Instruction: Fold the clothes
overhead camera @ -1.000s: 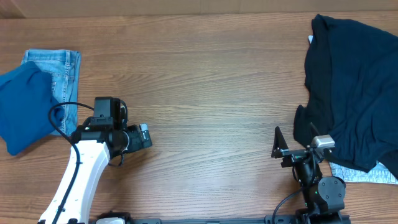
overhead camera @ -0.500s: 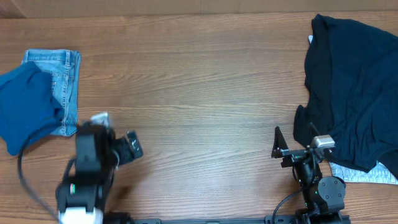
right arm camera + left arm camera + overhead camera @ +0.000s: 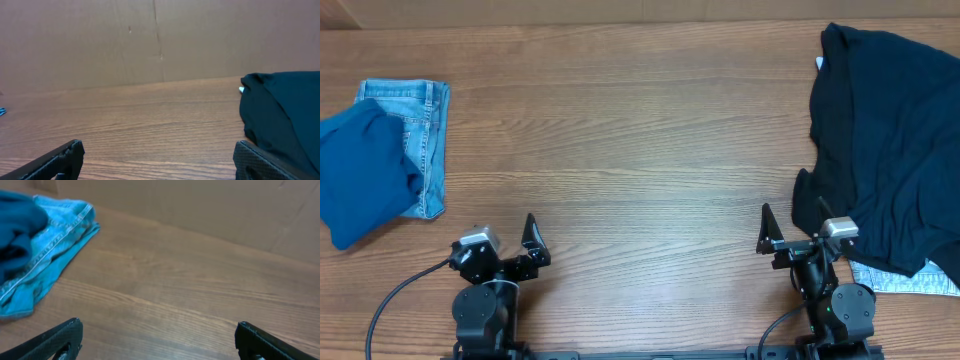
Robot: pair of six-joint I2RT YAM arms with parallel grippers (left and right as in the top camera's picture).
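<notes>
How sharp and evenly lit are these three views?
Overhead: sharp, evenly lit, table grain crisp, no glare. Left wrist: soft throughout; blue top at the edge blurred most, jeans stitching readable. Right wrist: sharper; navy garment nearly featureless dark.

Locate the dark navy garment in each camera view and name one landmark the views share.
Overhead: dark navy garment at the right edge.
Left wrist: not in it.
Right wrist: dark navy garment at lower right.
Shared landmark: the wooden table.
</notes>
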